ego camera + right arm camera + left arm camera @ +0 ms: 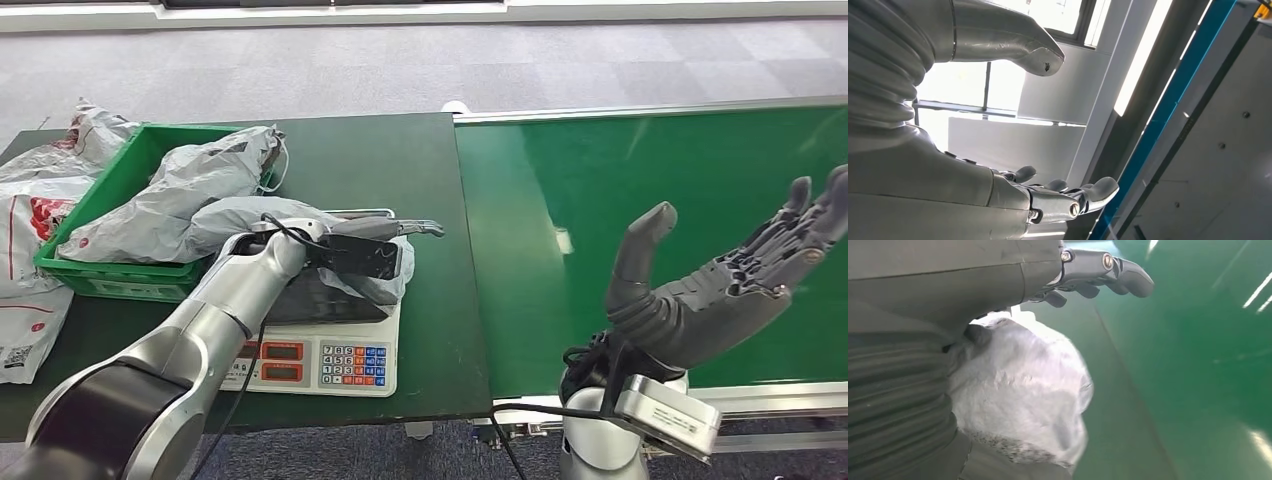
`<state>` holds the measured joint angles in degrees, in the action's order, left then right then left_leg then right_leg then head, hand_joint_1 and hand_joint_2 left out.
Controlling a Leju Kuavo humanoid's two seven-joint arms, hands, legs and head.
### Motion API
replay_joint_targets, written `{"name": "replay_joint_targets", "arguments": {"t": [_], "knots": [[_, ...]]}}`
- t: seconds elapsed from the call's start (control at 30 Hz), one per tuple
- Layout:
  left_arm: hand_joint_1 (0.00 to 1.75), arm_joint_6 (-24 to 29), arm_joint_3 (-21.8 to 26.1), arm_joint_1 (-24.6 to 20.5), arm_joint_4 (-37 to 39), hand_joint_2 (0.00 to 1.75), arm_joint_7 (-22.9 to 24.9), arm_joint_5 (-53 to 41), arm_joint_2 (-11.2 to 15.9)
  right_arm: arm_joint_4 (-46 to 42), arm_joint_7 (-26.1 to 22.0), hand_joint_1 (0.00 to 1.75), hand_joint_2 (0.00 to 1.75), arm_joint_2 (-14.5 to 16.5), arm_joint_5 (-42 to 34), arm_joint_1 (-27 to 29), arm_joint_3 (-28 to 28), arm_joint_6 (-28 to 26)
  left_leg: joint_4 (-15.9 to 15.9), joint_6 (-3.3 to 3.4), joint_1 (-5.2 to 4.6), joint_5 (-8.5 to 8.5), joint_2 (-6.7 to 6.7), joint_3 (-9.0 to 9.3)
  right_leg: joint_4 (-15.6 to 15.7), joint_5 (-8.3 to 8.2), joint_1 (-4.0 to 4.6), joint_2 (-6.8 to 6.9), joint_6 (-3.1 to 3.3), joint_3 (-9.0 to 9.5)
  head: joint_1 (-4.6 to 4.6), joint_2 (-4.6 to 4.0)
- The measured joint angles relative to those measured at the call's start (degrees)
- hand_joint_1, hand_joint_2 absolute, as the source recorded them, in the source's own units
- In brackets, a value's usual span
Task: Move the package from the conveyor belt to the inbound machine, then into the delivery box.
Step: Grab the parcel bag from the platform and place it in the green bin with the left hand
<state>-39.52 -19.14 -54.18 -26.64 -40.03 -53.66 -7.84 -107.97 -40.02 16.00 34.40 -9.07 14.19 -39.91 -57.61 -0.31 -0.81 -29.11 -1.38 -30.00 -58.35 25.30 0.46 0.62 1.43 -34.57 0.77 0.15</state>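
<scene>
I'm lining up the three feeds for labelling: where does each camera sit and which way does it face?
Head view: high on the body, looking down at the scale, green bin and conveyor belt; both arms show.
Left wrist view: behind the left hand, facing the grey package, which the head view shares.
Right wrist view: behind the upturned right hand, facing the ceiling.

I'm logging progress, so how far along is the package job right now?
Done: the grey package is off the green conveyor belt and lies on the scale. In hand: the left hand is over it; grip unclear. The right hand is open, palm up. Left: moving it into the green box.
</scene>
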Motion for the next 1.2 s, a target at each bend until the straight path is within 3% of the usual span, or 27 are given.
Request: {"name": "replay_joint_targets", "arguments": {"t": [0.13,0.2,0.27,0.37,0.43,0.5,0.63,0.67,0.77,0.8,0.9,0.93,0.97,1.1,1.2], "knots": [[0.0,1.91,-3.3,-0.19,0.0,1.75,0.36,1.46,2.06,0.28,0.0,0.0,1.75,-0.02,0.55,0.0,0.0,0.0,0.0,0.0,0.0,0.01,0.02,-0.01,-0.01,0.0,-0.01,0.01,0.0,0.0,-0.01,0.0],[0.0,5.05,-4.46,-0.21,0.13,1.75,3.1,0.61,2.57,0.32,0.0,0.0,1.75,-0.01,1.11,0.01,0.0,0.0,0.0,0.0,-0.01,0.01,0.02,-0.01,0.0,0.0,-0.01,0.01,0.0,0.0,0.0,0.0],[0.0,12.8,-5.75,-0.29,0.38,1.75,11.7,-2.42,2.66,0.22,0.0,0.0,1.75,0.0,2.26,0.18,-0.07,0.0,-0.01,0.0,-0.02,0.01,0.02,0.0,0.0,0.0,-0.01,0.01,0.0,-0.01,0.0,0.0],[0.0,29.0,-8.24,-1.13,0.86,1.75,34.28,-11.1,2.09,-0.6,0.0,0.0,1.75,0.0,3.54,0.95,-0.43,-0.02,-0.03,0.01,-0.02,0.0,0.05,-0.03,0.0,-0.01,-0.02,0.04,0.0,-0.02,0.0,0.0],[0.0,34.09,-10.36,-2.37,1.36,1.75,46.63,-16.87,1.96,-1.14,0.0,0.0,1.75,0.0,3.49,1.34,-0.62,-0.05,-0.03,0.01,-0.02,-0.01,0.06,-0.04,0.0,-0.01,-0.03,0.05,0.0,-0.02,0.01,0.0],[0.0,34.87,-12.36,-3.31,1.98,1.75,52.61,-20.32,2.22,-1.33,0.0,0.0,1.75,0.0,3.2,1.45,-0.72,-0.07,-0.02,0.01,-0.02,-0.01,0.05,-0.04,0.0,-0.01,-0.03,0.04,0.0,-0.02,0.01,0.0],[0.0,34.88,-14.38,-3.46,3.15,1.75,54.85,-22.6,3.0,-1.55,0.0,0.0,1.75,0.0,2.74,1.49,-0.79,-0.07,-0.02,0.01,-0.01,-0.01,0.04,-0.03,0.0,0.0,-0.01,0.03,0.0,-0.03,0.01,0.0],[0.07,34.92,-14.6,-3.4,3.42,1.75,55.13,-22.91,3.14,-1.58,0.0,0.0,1.75,0.0,2.69,1.51,-0.8,-0.07,-0.02,0.01,-0.01,-0.01,0.04,-0.03,0.0,0.0,-0.01,0.03,0.0,-0.04,0.01,0.0],[1.38,35.31,-15.37,-3.15,4.23,1.75,56.35,-23.76,3.49,-1.7,0.0,0.0,1.75,0.0,2.61,1.69,-0.86,-0.07,-0.02,0.01,-0.01,-0.01,0.05,-0.03,0.0,0.0,0.0,0.03,0.0,-0.04,0.0,0.0],[1.46,35.44,-15.61,-3.06,4.46,1.75,56.66,-23.97,3.56,-1.75,0.0,0.0,1.75,0.0,2.57,1.74,-0.87,-0.07,-0.02,0.01,-0.01,0.0,0.05,-0.03,0.0,0.0,0.0,0.04,0.0,-0.04,0.01,0.0],[0.15,35.37,-15.86,-2.92,5.1,1.75,56.85,-24.4,3.65,-1.8,0.0,0.0,1.75,0.0,2.29,1.77,-0.92,-0.07,-0.02,0.01,0.0,0.0,0.05,-0.03,0.0,0.0,0.0,0.04,0.0,-0.04,0.01,0.0],[0.0,35.12,-15.86,-2.92,5.3,1.75,56.72,-24.47,3.65,-1.81,0.0,0.0,1.75,0.0,2.16,1.77,-0.93,-0.07,-0.02,0.01,-0.01,0.0,0.05,-0.03,0.0,0.0,0.0,0.03,0.0,-0.03,0.01,0.0],[0.02,34.71,-15.86,-2.91,5.5,1.75,56.47,-24.53,3.66,-1.81,0.0,0.0,1.75,0.0,2.01,1.77,-0.94,-0.07,-0.02,0.01,-0.01,0.0,0.05,-0.04,0.0,0.0,-0.01,0.04,0.0,-0.03,0.01,0.0],[1.75,31.89,-15.86,-2.88,6.28,1.75,54.88,-24.7,3.77,-1.81,0.0,0.0,1.75,0.0,1.38,1.76,-0.94,-0.07,-0.02,0.01,-0.01,0.0,0.06,-0.05,0.0,0.0,-0.01,0.05,0.0,-0.03,0.0,0.0],[1.75,30.54,-15.86,-2.87,6.74,1.75,54.1,-25.34,3.85,-1.82,0.0,0.0,1.75,0.0,1.23,1.75,-0.94,-0.07,-0.02,0.01,-0.01,0.0,0.06,-0.05,0.0,0.0,-0.02,0.05,0.0,-0.03,0.01,0.0]]}}
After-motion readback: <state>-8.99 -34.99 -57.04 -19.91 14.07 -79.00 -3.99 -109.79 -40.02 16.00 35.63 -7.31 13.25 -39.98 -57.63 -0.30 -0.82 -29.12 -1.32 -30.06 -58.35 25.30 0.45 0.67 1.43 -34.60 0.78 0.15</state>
